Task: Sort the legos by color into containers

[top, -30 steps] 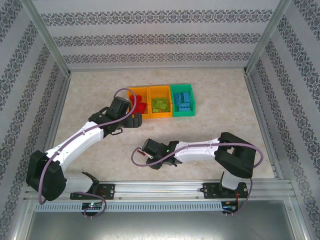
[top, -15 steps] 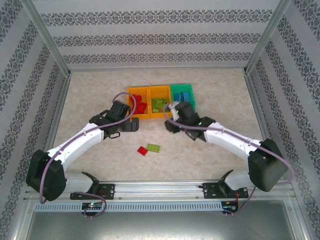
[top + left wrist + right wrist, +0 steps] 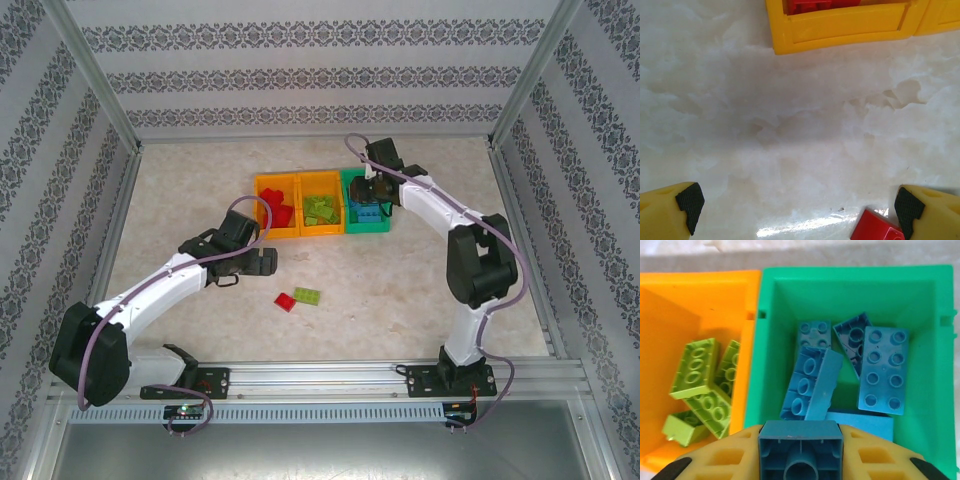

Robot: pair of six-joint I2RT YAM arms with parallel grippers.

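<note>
My right gripper (image 3: 801,462) is shut on a small blue lego (image 3: 801,437), hanging over the left part of the green container (image 3: 769,340). Several blue legos (image 3: 882,370) lie inside it. The middle orange container (image 3: 749,295) holds lime legos (image 3: 695,367). The left orange container (image 3: 266,190) holds red legos (image 3: 281,210). My left gripper (image 3: 268,258) is open just in front of that container, nothing between its fingers (image 3: 687,202). A loose red lego (image 3: 285,301) and a loose lime lego (image 3: 307,295) lie on the table nearer the arms; the red lego (image 3: 875,227) lies beside my left gripper's right finger.
The three containers stand side by side at the middle back of the pale marbled table (image 3: 430,280). Metal frame posts (image 3: 515,100) and patterned walls close in the left, right and back sides.
The right arm swung from the near middle of the table back over the green container, carrying the blue lego. The left gripper drew back slightly from the red container toward the loose legos.
</note>
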